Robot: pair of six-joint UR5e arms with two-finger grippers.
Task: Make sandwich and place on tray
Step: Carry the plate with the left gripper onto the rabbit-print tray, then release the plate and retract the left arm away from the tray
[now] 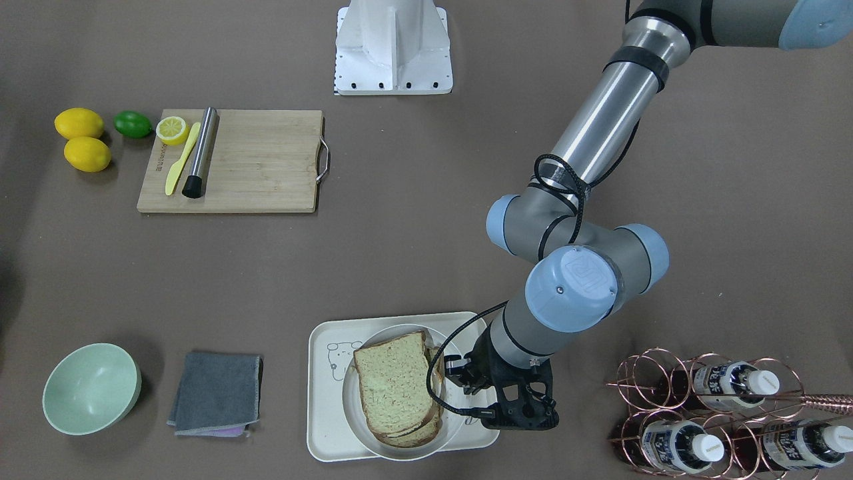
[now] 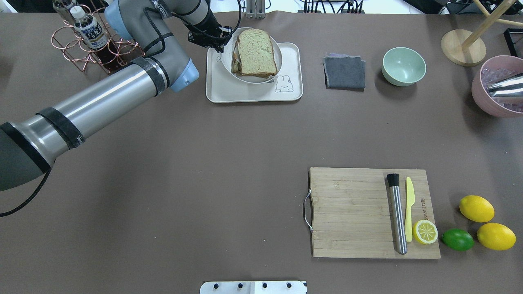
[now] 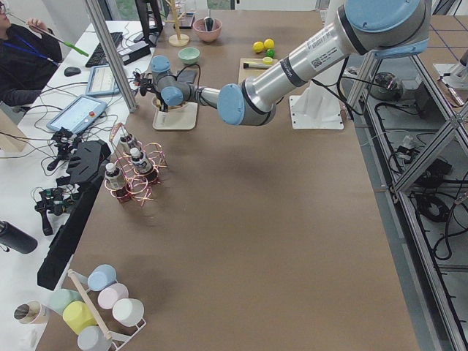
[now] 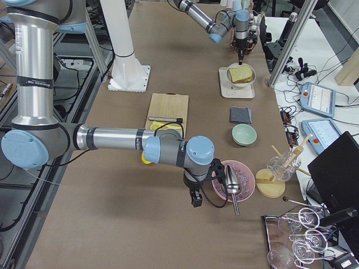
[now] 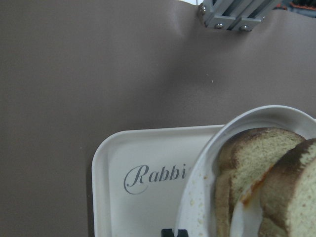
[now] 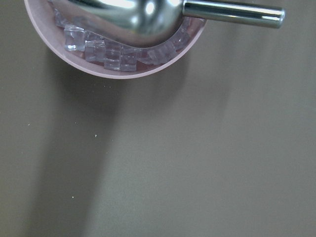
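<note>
The sandwich (image 1: 396, 390), two tan bread slices with egg showing between them in the left wrist view (image 5: 256, 163), lies on a round white plate (image 1: 353, 407). The plate sits over the cream tray (image 1: 326, 427), which shows "Rabbi" script in the left wrist view (image 5: 138, 148). My left gripper (image 1: 460, 377) is at the plate's rim on the bottle-rack side, and its fingertips (image 5: 168, 233) are nearly closed above the rim (image 5: 207, 168). My right gripper (image 4: 196, 197) shows only in the exterior right view, beside a pink bowl; it is open.
A copper bottle rack (image 1: 720, 413) stands close beside my left arm. A grey cloth (image 1: 216, 393) and a green bowl (image 1: 90, 387) lie past the tray. A cutting board (image 1: 253, 160) holds a muddler, knife and lemon half. The pink bowl (image 6: 118, 49) holds ice and a metal scoop.
</note>
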